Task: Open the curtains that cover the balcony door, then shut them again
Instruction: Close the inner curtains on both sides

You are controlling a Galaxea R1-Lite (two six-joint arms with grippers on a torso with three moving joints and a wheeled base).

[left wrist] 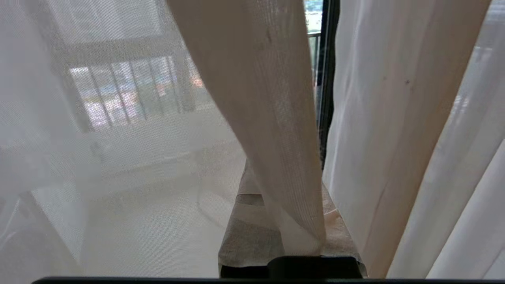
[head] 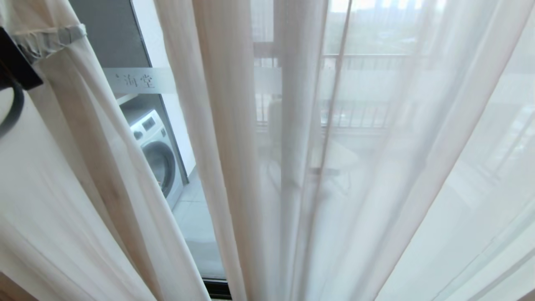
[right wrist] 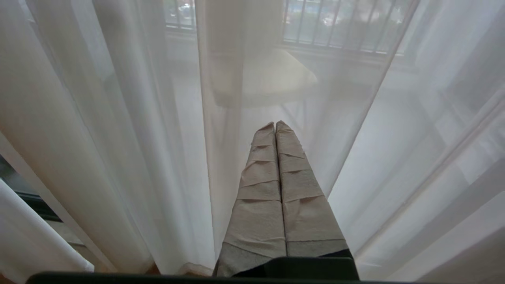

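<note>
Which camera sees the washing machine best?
The head view: the washing machine shows plainly through the gap in the curtains, behind the balcony door glass. Neither wrist view shows it; they see only curtain cloth and blurred balcony.

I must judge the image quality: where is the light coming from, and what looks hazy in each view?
Head view: daylight from behind the sheer curtain; the washing machine is clear in the gap. Left wrist view: the railing is hazy through the mesh. Right wrist view: backlit, soft.
</note>
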